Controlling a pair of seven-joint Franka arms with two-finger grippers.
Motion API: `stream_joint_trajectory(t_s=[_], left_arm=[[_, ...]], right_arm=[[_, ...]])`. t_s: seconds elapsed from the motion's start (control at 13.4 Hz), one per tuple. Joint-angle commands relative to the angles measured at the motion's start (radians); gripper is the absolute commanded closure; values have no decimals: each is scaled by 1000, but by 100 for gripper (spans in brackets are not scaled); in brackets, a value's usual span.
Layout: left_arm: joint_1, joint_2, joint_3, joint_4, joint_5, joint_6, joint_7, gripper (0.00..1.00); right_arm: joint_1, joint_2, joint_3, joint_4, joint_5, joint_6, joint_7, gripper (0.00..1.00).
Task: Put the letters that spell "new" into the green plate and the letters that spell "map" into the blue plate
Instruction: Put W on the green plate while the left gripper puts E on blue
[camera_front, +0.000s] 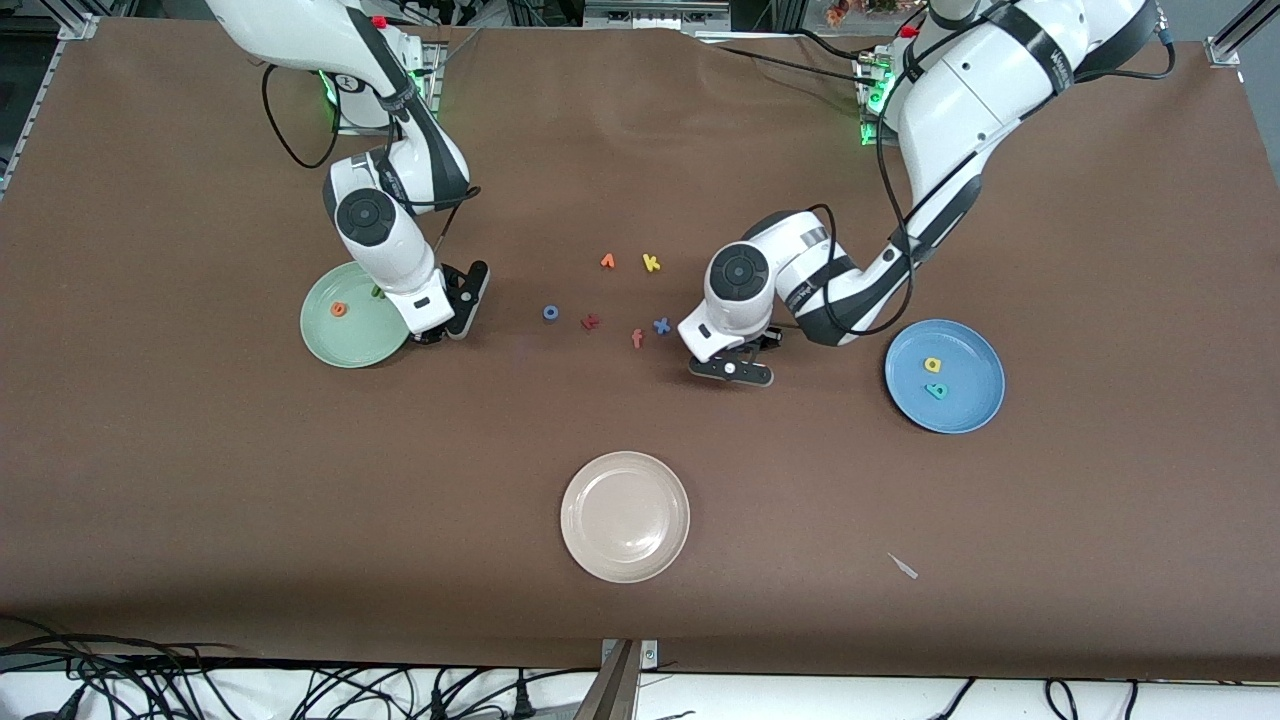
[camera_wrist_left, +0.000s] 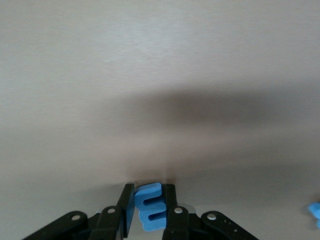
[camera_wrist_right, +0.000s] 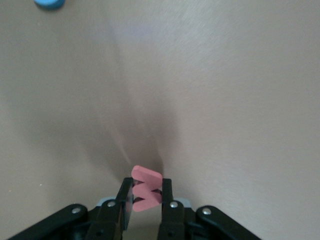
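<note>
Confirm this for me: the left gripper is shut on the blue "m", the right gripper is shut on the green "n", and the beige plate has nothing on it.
One detail is wrong. The right gripper is shut on the red-pink "w", not the green "n"; the right wrist view shows it pinched between the fingers. The rest holds: the left gripper is shut on the blue "m", and the beige plate has nothing on it.

Even overhead light, soft shadows under both arms; wrist views look washed-out, the tabletop (camera_front: 200, 480) blurred.
</note>
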Motion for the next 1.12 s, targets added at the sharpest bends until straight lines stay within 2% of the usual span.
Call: stream_joint_trajectory(t_s=[0.0, 0.15, 0.3, 0.45, 0.52, 0.6, 0.67, 0.9, 0.97, 1.05], left_arm=[[48, -28, -24, 52, -85, -132, 125, 100], [71, -37, -24, 113, -136, -239, 232, 100], [117, -37, -24, 159, -150, -333, 352, 100], [183, -37, -23, 179, -146, -402, 486, 100], [232, -37, -21, 186, -135, -434, 581, 100], [274, -37, -13, 187, -129, -465, 669, 100], [309, -34, 0, 187, -123, -471, 752, 100], [337, -25, 49, 183, -71, -471, 870, 99], [338, -23, 66, 183, -71, -471, 903, 88], [338, -23, 79, 186, -72, -471, 921, 57]], right_arm=[[-5, -89, -30, -6, 8, -82, -21, 87], [-7, -123, -101, -6, 8, -129, -24, 87], [-7, -113, -174, -10, 11, -162, -26, 87], [-15, -65, -199, -21, 13, -87, -26, 85], [-15, -42, -199, -23, 13, -56, -26, 79], [-15, -36, -199, -23, 13, -47, -24, 62], [-18, -33, -199, -21, 13, -45, -21, 1], [-22, -75, -201, -21, 14, -74, -7, 0], [-22, -97, -201, -17, 14, -91, 28, 0], [-21, -115, -199, -7, 14, -109, 102, 0]])
